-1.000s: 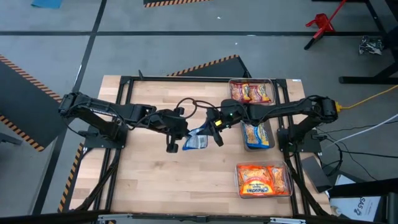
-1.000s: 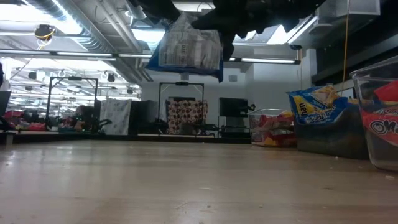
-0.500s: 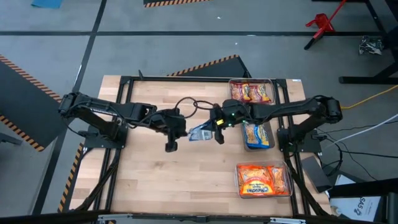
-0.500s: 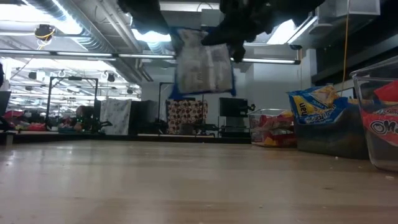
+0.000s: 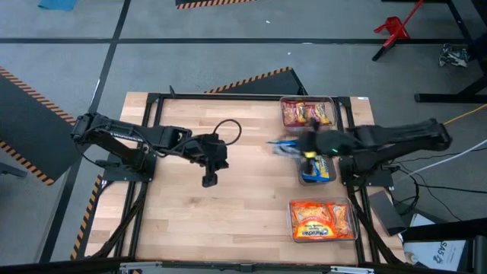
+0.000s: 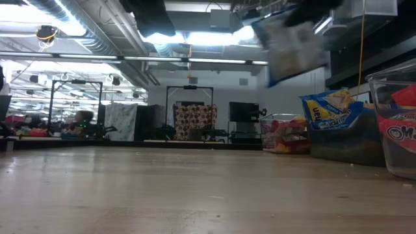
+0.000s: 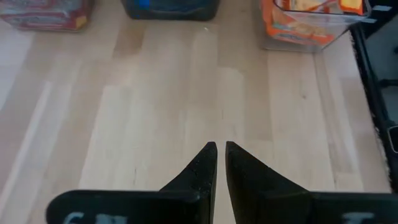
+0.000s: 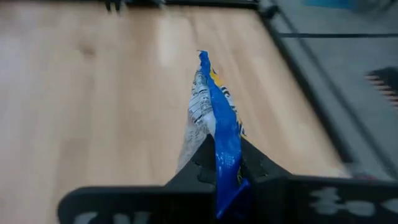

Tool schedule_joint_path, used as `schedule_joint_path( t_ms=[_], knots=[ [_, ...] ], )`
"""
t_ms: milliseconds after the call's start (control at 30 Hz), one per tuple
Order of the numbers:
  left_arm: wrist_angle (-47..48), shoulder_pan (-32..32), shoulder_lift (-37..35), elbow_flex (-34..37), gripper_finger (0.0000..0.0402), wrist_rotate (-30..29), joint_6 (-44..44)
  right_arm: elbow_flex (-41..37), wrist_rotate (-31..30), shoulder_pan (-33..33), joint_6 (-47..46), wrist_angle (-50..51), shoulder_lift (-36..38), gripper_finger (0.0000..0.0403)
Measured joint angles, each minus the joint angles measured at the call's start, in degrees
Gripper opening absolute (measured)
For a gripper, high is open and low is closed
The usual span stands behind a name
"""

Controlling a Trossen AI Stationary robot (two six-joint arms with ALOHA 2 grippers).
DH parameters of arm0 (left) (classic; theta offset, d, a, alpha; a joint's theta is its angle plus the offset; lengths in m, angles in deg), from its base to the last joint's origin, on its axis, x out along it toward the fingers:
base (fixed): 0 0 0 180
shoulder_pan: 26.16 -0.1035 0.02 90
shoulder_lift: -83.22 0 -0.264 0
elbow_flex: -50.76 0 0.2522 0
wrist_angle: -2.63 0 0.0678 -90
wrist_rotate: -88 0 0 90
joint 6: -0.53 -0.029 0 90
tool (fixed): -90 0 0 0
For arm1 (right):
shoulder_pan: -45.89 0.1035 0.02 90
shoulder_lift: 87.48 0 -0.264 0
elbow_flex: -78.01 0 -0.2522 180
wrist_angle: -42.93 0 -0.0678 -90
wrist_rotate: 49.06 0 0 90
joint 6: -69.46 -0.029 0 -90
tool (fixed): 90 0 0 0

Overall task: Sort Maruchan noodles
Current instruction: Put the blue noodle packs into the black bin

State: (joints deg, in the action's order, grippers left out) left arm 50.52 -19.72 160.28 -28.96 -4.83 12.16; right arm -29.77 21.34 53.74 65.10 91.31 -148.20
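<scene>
A blue-and-yellow Maruchan packet hangs in the air, blurred, just left of the middle bin; it also shows high up in the low view. My right gripper is shut on it. The packet stands edge-on ahead of the fingers. My left gripper is shut on nothing over the middle of the table. Other packets lie in two clear bins and a dark middle one: dark red ones, blue-and-yellow ones and orange ones. My right gripper pinches the packet between its two fingers at one edge. The packet stands on edge, its blue seam pointing away from the fingers. It is lifted clear of the table.
The three bins stand in a row along the table's right side, far to near. Bare wood lies between the arms and toward the near edge. In the left wrist view the bins stand beyond the fingers. A black frame runs round the table.
My right gripper has carried the packet fast from the table's middle toward the right edge, up to the middle bin. The packet has left the left gripper's side and shows blurred. My left arm has kept still.
</scene>
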Motion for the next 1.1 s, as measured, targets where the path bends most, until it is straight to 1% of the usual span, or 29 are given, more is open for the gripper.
schedule_joint_path(
  t_ms=[100, 233, 300, 367, 467, 533, 700, 833, 900, 1033, 1100],
  knots=[
    [-0.3, 0.0, 0.0, 0.0, 0.0028, -2.1, 0.0, 0.0, -10.6, 6.5, -4.5, 9.5, 4.7, 0.0001],
    [-0.3, 0.0, 0.0, 0.0, 0.0028, -6.5, 0.0, 0.0, -21.8, 13.1, -9.5, 20.3, 6.6, 0.0001],
    [-0.7, 0.0, 0.0, 0.0, 0.0028, -8.7, 0.0, -0.1, -25.3, 14.7, -10.6, 24.6, 6.3, 0.0001],
    [-0.7, 0.0, 0.0, 0.0, 0.0028, -10.2, 0.0, -0.4, -27.7, 14.7, -11.3, 26.7, 5.2, 0.0001],
    [-0.8, 0.0, 0.0, 0.0, 0.0028, -11.2, 0.0, -3.2, -31.0, 14.7, -13.3, 26.9, 4.5, 0.0],
    [-0.7, 0.0, 0.0, 0.0, 0.0028, -11.5, 0.0, -5.5, -31.9, 14.7, -13.7, 25.4, 4.3, 0.0],
    [-0.7, 0.0, 0.0, 0.0, 0.0028, -11.6, 0.2, -10.3, -27.8, 14.7, -13.8, 21.4, 4.2, 0.0],
    [-0.7, 0.0, 0.0, 0.0, 0.0028, -11.6, 0.3, -11.8, -25.0, 14.7, -13.4, 20.8, 4.2, 0.0],
    [-0.7, 0.0, 0.0, 0.0, 0.0028, -11.7, 0.3, -12.2, -22.4, 14.7, -13.2, 20.8, 4.2, 0.0],
    [-0.7, 0.0, 0.0, 0.0, 0.0028, -11.7, 0.3, -13.3, -10.1, 14.7, -11.5, 20.8, 4.3, 0.0005],
    [-0.7, 0.0, 0.0, 0.0, 0.0028, -12.1, 0.3, -14.2, -4.9, 14.7, -11.5, 20.7, 4.4, 0.0006]
  ],
)
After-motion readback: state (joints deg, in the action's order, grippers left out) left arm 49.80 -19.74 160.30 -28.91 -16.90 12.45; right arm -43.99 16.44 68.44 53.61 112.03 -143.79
